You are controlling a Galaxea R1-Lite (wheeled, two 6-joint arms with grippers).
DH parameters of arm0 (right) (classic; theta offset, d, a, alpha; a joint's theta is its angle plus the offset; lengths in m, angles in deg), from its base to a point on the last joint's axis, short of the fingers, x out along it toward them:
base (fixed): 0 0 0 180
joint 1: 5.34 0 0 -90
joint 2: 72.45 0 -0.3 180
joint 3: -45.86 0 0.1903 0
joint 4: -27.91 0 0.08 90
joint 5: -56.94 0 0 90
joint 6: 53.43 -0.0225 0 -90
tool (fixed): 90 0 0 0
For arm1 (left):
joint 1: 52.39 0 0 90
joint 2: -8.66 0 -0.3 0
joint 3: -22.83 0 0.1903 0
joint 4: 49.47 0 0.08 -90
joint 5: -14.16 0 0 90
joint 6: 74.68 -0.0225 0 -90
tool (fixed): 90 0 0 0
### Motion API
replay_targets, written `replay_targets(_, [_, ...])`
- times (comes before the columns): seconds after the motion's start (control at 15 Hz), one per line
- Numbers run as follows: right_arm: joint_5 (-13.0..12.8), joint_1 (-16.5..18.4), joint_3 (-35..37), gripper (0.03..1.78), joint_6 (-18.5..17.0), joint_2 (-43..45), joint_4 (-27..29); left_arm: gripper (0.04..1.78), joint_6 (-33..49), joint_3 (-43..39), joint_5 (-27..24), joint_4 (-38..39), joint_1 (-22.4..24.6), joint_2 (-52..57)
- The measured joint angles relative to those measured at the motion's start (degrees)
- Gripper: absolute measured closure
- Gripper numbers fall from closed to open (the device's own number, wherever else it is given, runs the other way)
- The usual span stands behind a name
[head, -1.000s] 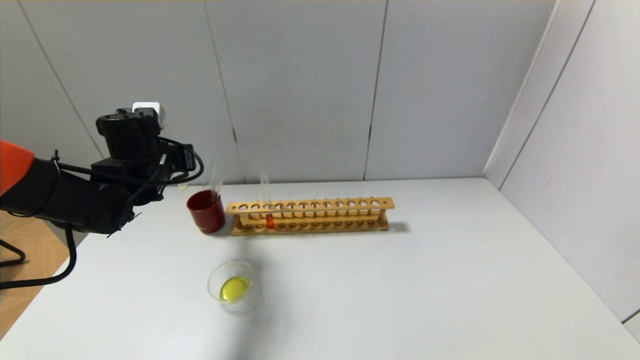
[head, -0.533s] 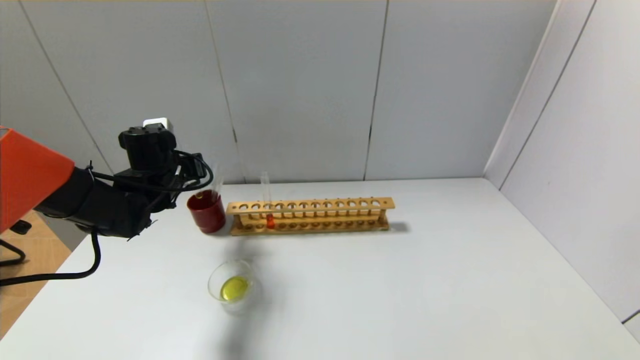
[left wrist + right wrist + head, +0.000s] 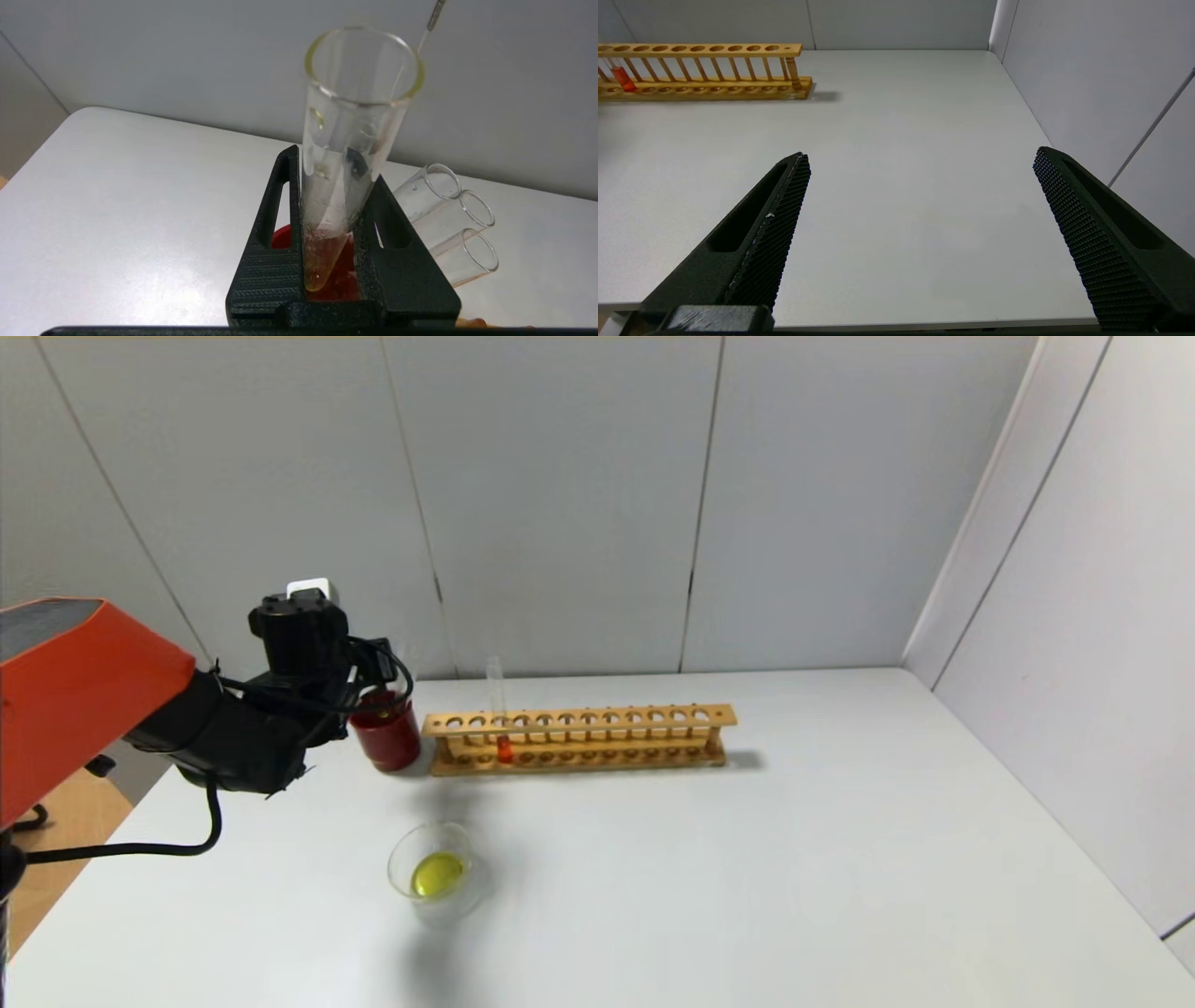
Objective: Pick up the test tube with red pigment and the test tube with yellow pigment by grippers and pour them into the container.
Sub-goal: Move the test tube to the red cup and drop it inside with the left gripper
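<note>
My left gripper [image 3: 366, 693] is shut on the test tube with yellow pigment [image 3: 348, 140], which holds only a yellow trace at its bottom. The tube stands nearly upright with its lower end inside the dark red cup [image 3: 387, 739]; the cup shows between the fingers in the left wrist view [image 3: 343, 282]. The test tube with red pigment [image 3: 499, 714] stands in the wooden rack [image 3: 597, 737] and shows in the right wrist view [image 3: 622, 78]. The container [image 3: 435, 870], a clear dish, holds yellow liquid near the table's front. My right gripper [image 3: 920, 156] is open and empty over bare table.
Three colourless empty tubes [image 3: 448, 205] lean in the red cup beside my left gripper. The rack [image 3: 705, 70] stretches rightward from the cup along the back of the white table [image 3: 794, 877]. Grey walls close the back and right sides.
My left arm has moved right and down towards the red cup, bringing the held tube's lower end into it. The dish, the rack and the red tube have not moved.
</note>
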Motion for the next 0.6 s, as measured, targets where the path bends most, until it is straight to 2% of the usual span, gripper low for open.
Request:
replay_targets(0.4, [0.0, 0.0, 0.0, 0.06, 0.0, 0.0, 0.0, 1.44, -0.4, -0.5, 0.1, 2.0, 0.7, -2.3])
replay_targets(0.6, [0.0, 0.0, 0.0, 0.06, 0.0, 0.0, 0.0, 1.18, -0.5, -0.6, 0.1, 2.0, 0.7, -2.4])
